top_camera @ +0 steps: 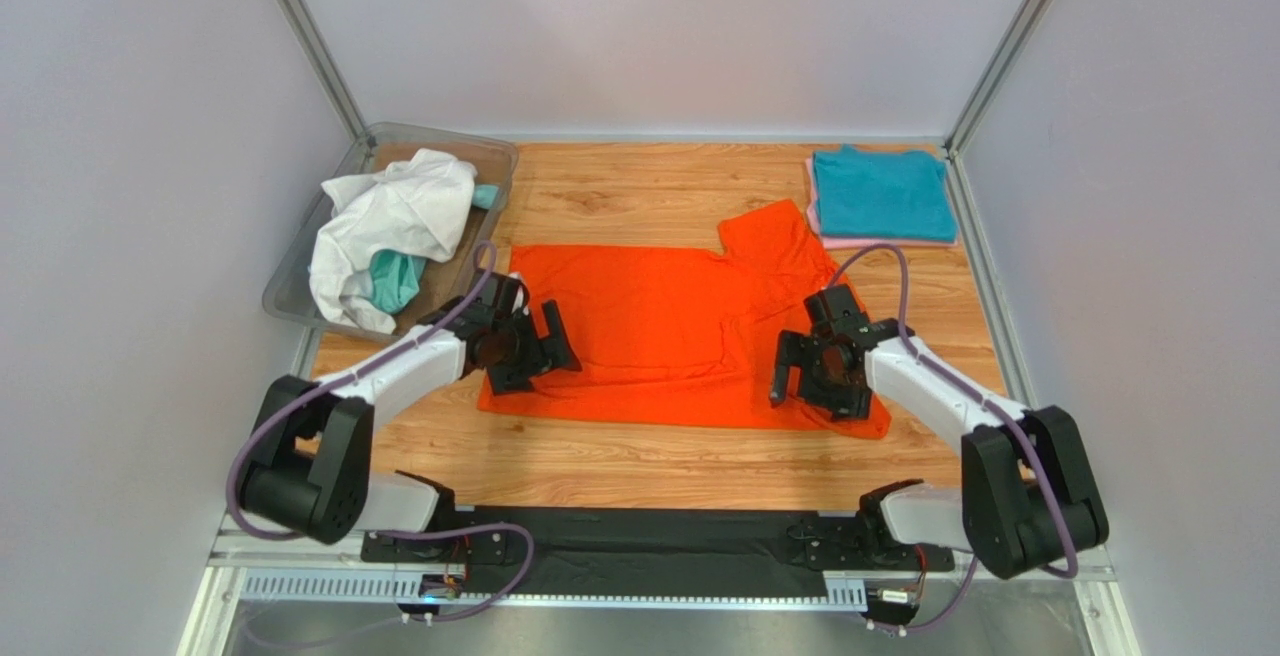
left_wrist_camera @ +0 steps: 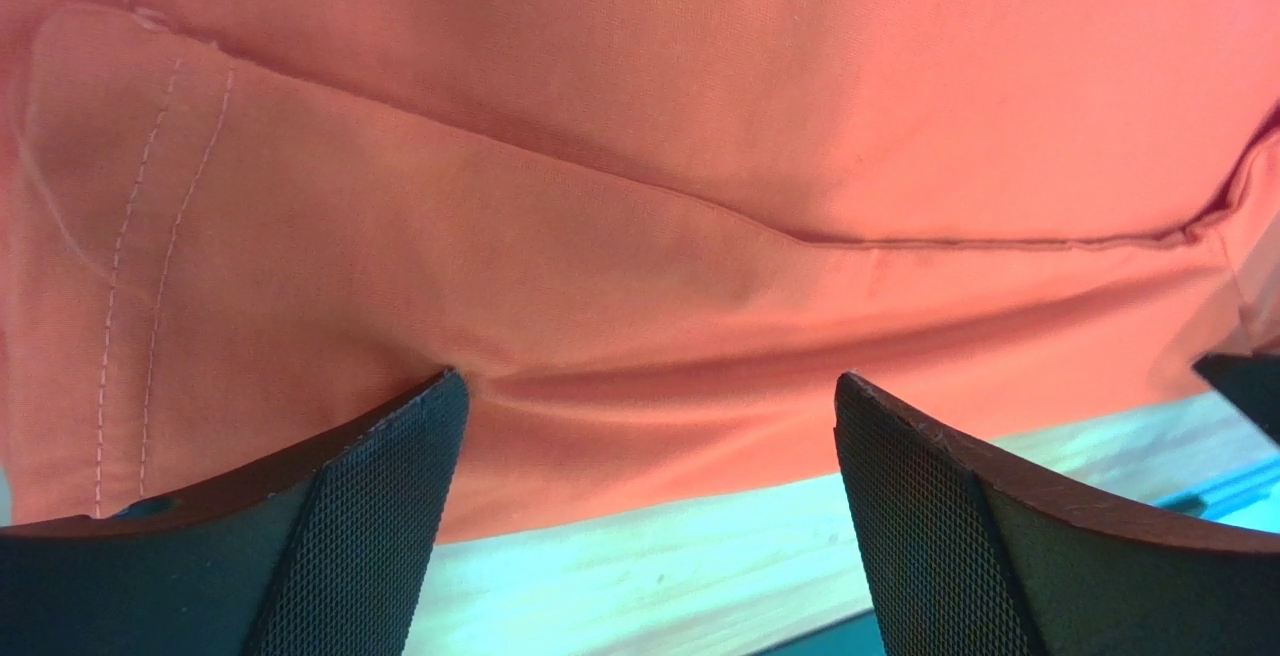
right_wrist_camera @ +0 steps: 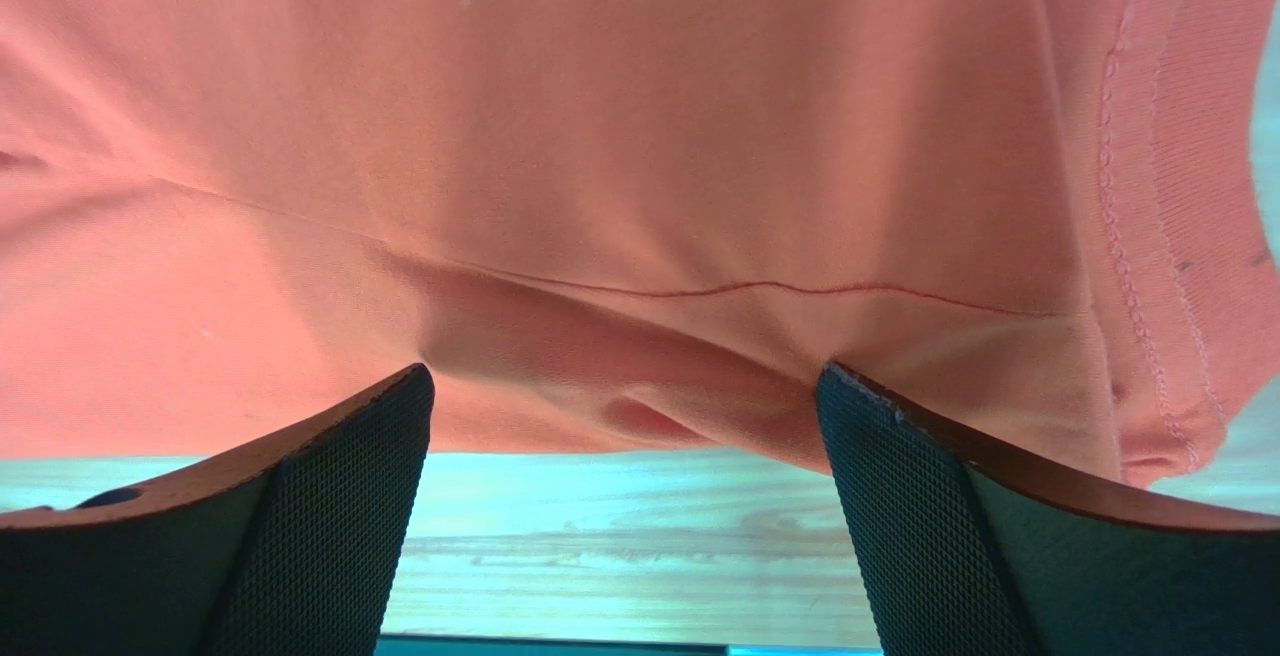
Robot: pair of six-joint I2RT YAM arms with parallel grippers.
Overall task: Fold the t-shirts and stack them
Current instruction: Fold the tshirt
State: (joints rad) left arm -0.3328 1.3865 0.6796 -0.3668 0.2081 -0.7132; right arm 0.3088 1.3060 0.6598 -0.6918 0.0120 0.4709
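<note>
The orange shirt point(top_camera: 661, 329) lies spread flat mid-desk, soft matte knit with one short sleeve angled toward the far right. My left end effector point(left_wrist_camera: 646, 382) stands wide apart at its near left edge, holding nothing; a stitched seam and a low fold run between the black cross-hatched pads point(left_wrist_camera: 376, 536). My right end effector point(right_wrist_camera: 625, 371) is equally spread at the near right edge, over a small pucker. A folded teal shirt point(top_camera: 884, 193) sits far right on a folded pink one; a crumpled white shirt point(top_camera: 394, 221) fills the clear bin point(top_camera: 496, 158) far left.
</note>
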